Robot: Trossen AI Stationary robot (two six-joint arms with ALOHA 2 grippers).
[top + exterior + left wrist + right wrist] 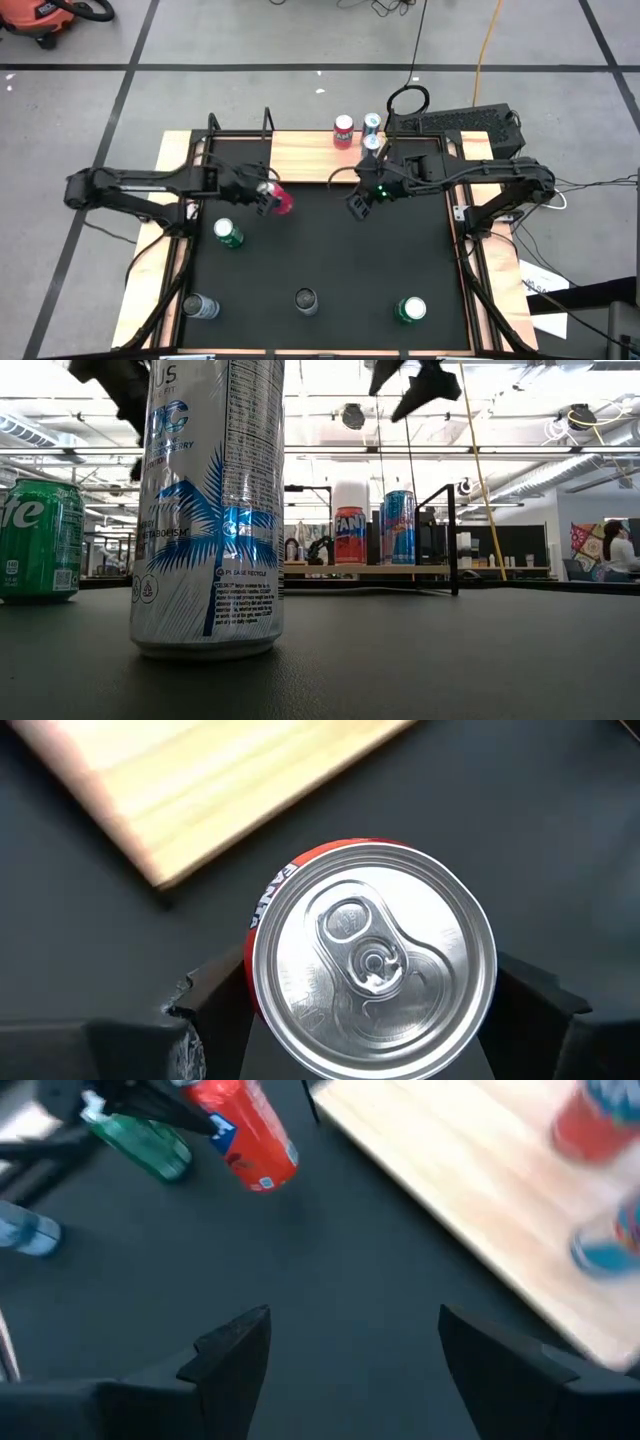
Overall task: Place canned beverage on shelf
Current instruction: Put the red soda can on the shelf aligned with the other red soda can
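Risk: the red Fanta can (375, 960) may clip the shelf (305, 152) edge or tip on release if it comes in tilted or too low; it could also slip in the grip. Left end effector (268, 196) is clamped on the can's sides, carrying it above the black counter (330, 250), just short of the shelf's near edge. Right end effector (345, 1345) hangs with fingers apart, holding nothing, near the shelf, where three cans stand.

Left end effector (268, 196) clamped around a load; right end effector (358, 207) spread, hovering.
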